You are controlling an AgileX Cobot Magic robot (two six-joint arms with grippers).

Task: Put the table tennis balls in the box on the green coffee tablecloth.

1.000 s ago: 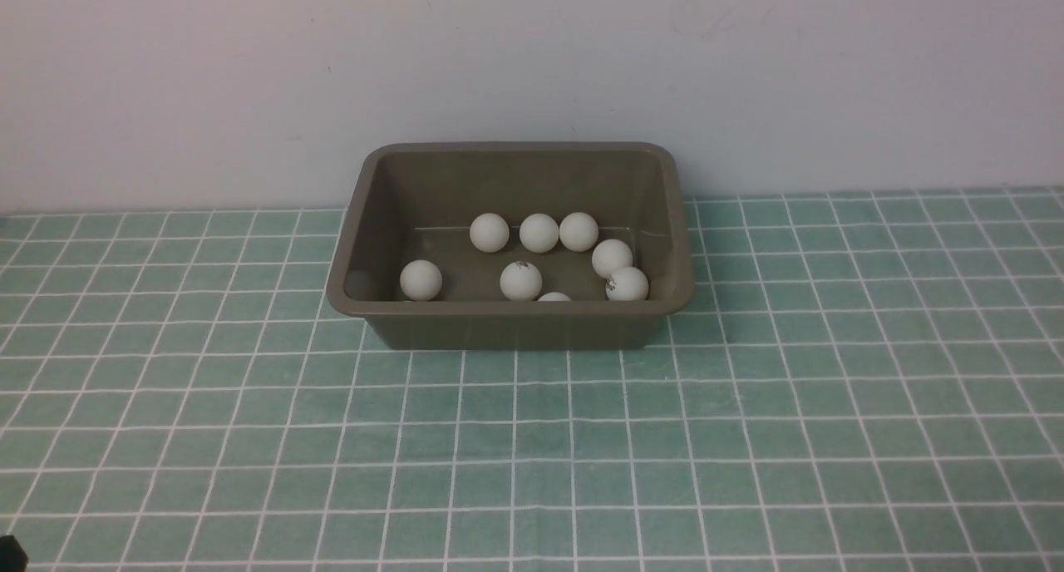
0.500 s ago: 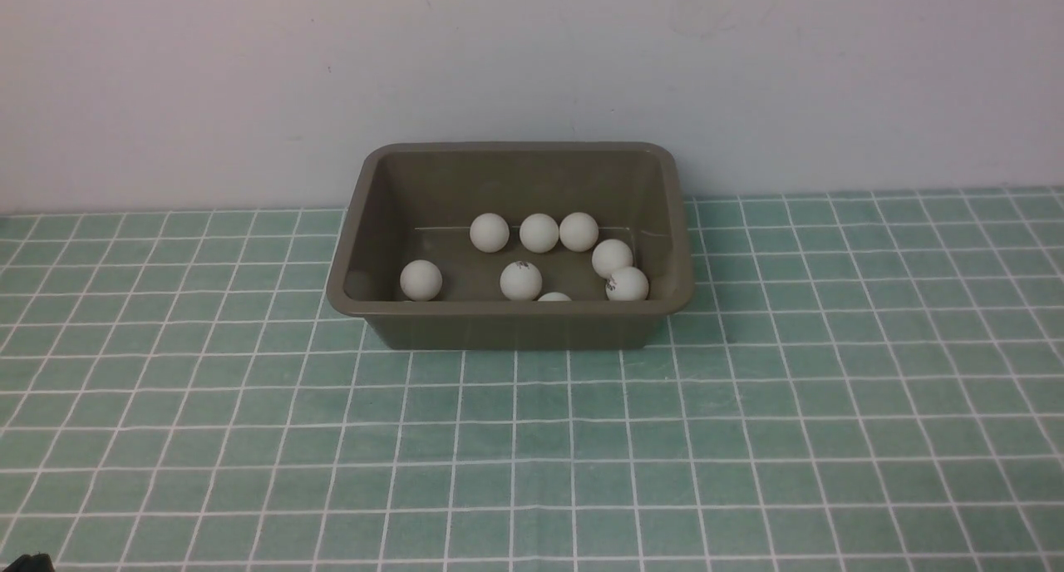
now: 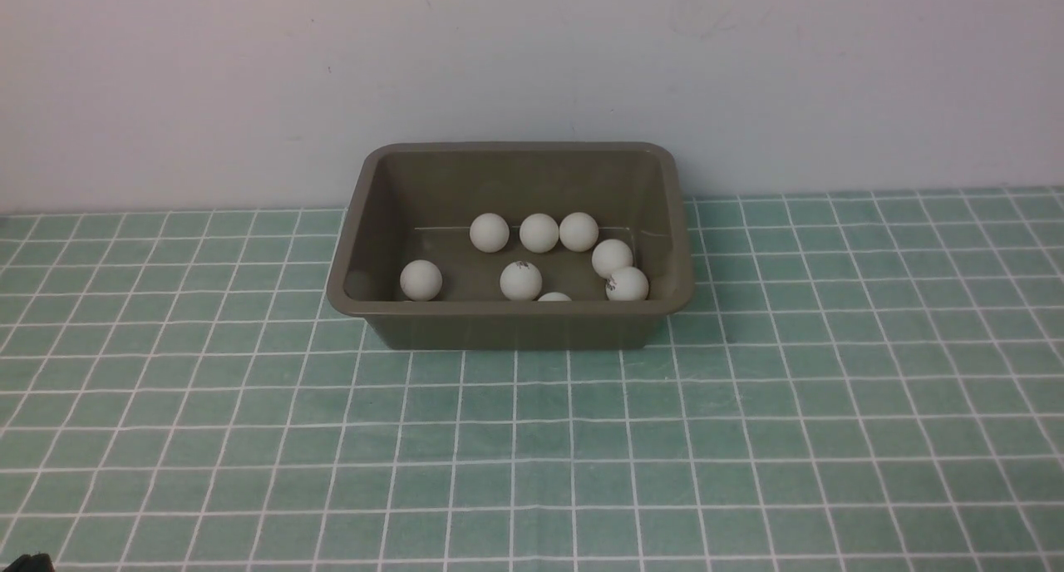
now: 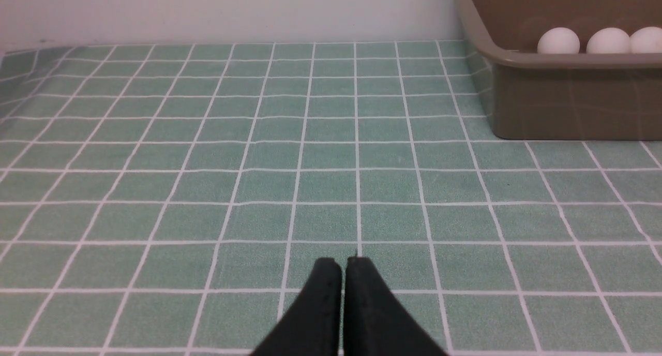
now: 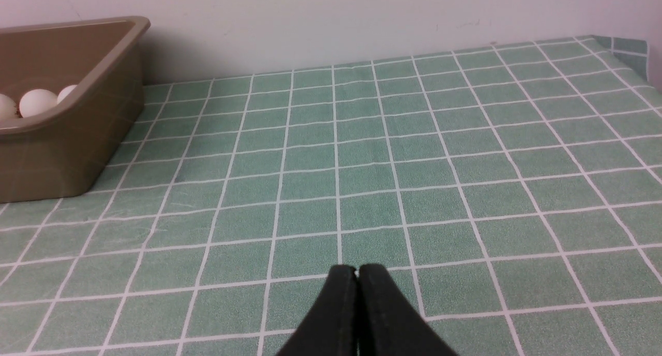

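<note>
Eight small matte white table tennis balls (image 3: 521,280) are what you can count inside the container from the front camera, and none lies loose on the cloth in any view, so you can judge the job as good as finished; whether a ball sits outside the cameras' reach you cannot tell.

Nearest you, at 6 o'clock of the scene, both arms are drawn back low over the large mint-green tablecloth with its thin white grid (image 3: 532,439). Your left gripper (image 4: 343,265) is clenched, black fingers pressed together with nothing between them. Your right gripper (image 5: 357,270) is pinched closed and empty in the same way. Both sit well apart from the container, the left toward 7 o'clock, the right toward 5 o'clock.

Farther out, at 12 o'clock near the pale wall, stands the rectangular olive-brown plastic box with rounded corners and a flared rim (image 3: 515,310), resting flat on the cloth. Inside it, three balls line up along the far wall, two cluster at the right end, one lies alone at the left, one marked ball sits mid-floor, and one is half hidden behind the near rim.
</note>
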